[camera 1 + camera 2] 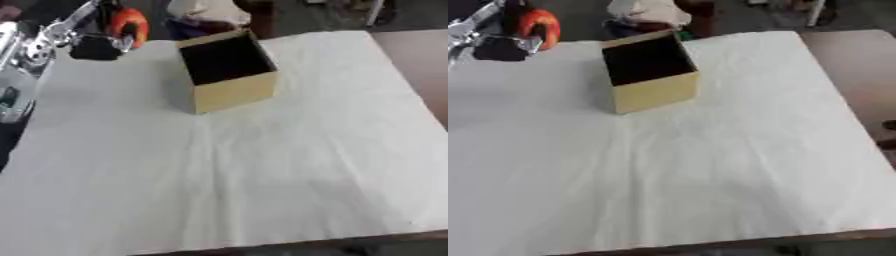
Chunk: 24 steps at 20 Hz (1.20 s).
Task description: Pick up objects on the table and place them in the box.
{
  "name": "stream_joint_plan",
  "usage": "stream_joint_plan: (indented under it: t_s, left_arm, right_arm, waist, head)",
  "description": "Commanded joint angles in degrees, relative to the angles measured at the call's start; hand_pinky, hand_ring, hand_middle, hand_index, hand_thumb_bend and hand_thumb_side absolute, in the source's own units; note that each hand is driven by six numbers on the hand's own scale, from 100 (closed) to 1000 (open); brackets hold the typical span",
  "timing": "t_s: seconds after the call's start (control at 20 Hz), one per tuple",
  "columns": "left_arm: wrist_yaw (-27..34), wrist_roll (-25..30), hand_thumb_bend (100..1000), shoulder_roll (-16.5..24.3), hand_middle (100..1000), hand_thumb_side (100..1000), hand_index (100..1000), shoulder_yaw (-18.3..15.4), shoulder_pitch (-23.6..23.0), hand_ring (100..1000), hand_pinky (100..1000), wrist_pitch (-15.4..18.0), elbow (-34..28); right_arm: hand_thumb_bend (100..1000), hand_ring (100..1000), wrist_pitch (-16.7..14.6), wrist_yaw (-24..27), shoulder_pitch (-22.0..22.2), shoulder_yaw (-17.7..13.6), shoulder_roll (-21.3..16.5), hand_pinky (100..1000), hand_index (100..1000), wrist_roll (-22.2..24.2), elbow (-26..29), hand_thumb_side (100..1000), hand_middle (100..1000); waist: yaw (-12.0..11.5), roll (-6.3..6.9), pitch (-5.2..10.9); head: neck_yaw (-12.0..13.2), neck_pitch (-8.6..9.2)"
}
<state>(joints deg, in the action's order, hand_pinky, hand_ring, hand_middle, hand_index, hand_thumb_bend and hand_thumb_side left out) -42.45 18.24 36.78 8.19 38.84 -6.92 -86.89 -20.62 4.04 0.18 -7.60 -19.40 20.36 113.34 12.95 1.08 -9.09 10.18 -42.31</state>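
Note:
An open cardboard box (229, 75) with a dark inside stands upright on the far middle of the white-covered table (262, 165). My left arm comes in from the upper left, and its black hand (94, 47) hovers over the table's far left corner, left of the box. An orange rounded object (129, 24) sits at the far side of that hand with dark fingers across it, off the cloth. The picture is blurred there. No loose object shows on the cloth. My right hand appears in neither view.
Bare brown tabletop (850, 65) runs along the right of the cloth, with a small dark shape (888, 131) at the view's right edge. A person's clothing (206, 12) shows behind the box. The table's front edge (262, 246) lies near the bottom.

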Motion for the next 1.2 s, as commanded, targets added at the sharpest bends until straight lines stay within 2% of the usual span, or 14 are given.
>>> stream_joint_plan:
  t_s: [0.05,0.3,0.5,0.65,0.75,0.8,0.85,0.95,1.05,1.15,1.2]
  left_arm:
    - [-1.57,-2.57,100,-1.45,463,435,672,2.31,3.53,505,706,0.46,4.33]
    - [-4.22,-5.11,100,-5.14,478,445,688,5.29,7.38,520,711,1.94,10.39]
    - [-7.25,-6.60,127,-8.05,499,451,712,6.37,8.99,535,716,2.31,14.64]
    - [-9.49,-8.28,183,-9.96,528,483,748,6.69,9.48,557,724,1.96,17.42]
    - [-10.05,-10.22,246,-11.08,575,513,798,6.81,9.55,603,739,1.91,18.71]
    - [-10.29,-11.51,290,-11.44,605,536,830,6.95,9.53,630,750,1.90,19.02]
    - [-10.53,-12.70,371,-11.67,672,581,881,7.13,9.47,683,769,1.89,19.22]
    - [-11.02,-14.84,463,-11.76,737,653,920,7.43,9.23,731,791,1.81,18.96]
    - [-10.42,-17.17,475,-11.49,743,674,923,7.33,8.76,738,801,1.47,17.49]
    - [-7.93,-19.83,444,-10.71,721,668,913,6.83,8.02,724,799,0.90,14.13]
    - [-6.03,-20.97,394,-10.10,695,669,905,6.53,7.47,706,797,0.53,11.80]
  right_arm:
    - [100,1000,-0.02,0.57,-0.60,0.10,-0.88,723,965,0.42,0.60,470,747]
    - [100,1000,0.08,0.75,-0.90,0.39,-0.67,723,966,0.90,0.50,470,747]
    - [100,1000,0.13,0.99,-1.17,0.58,-0.66,723,966,1.21,0.47,470,747]
    - [100,1000,0.17,1.06,-1.18,0.65,-0.60,722,966,1.41,0.41,470,747]
    - [100,1000,0.19,1.08,-1.20,0.62,-0.55,722,967,1.45,0.38,470,747]
    - [100,1000,0.20,1.07,-1.20,0.62,-0.55,723,967,1.46,0.38,470,747]
    - [100,1000,0.20,1.07,-1.22,0.62,-0.55,723,967,1.48,0.38,470,747]
    - [100,1000,0.22,1.08,-1.29,0.59,-0.52,722,967,1.47,0.36,470,747]
    - [100,1000,0.23,1.08,-1.28,0.57,-0.49,722,967,1.48,0.36,470,747]
    - [100,1000,0.23,0.99,-1.24,0.49,-0.48,723,967,1.45,0.36,470,747]
    - [100,1000,0.21,0.95,-1.21,0.46,-0.49,723,967,1.43,0.37,470,747]
  waist:
    - [0.38,0.02,0.57]
    - [1.04,0.10,0.35]
    - [1.49,0.20,0.33]
    - [1.77,0.24,0.30]
    - [1.89,0.25,0.28]
    - [1.94,0.27,0.27]
    - [1.98,0.29,0.26]
    - [2.03,0.33,0.23]
    - [1.99,0.33,0.19]
    - [1.76,0.30,0.12]
    - [1.59,0.28,0.10]
  head:
    - [0.26,0.30]
    - [0.09,0.61]
    - [0.30,0.68]
    - [0.47,0.74]
    - [0.56,0.75]
    - [0.56,0.77]
    - [0.58,0.79]
    - [0.59,0.82]
    - [0.50,0.84]
    - [0.44,0.88]
    - [0.35,0.86]
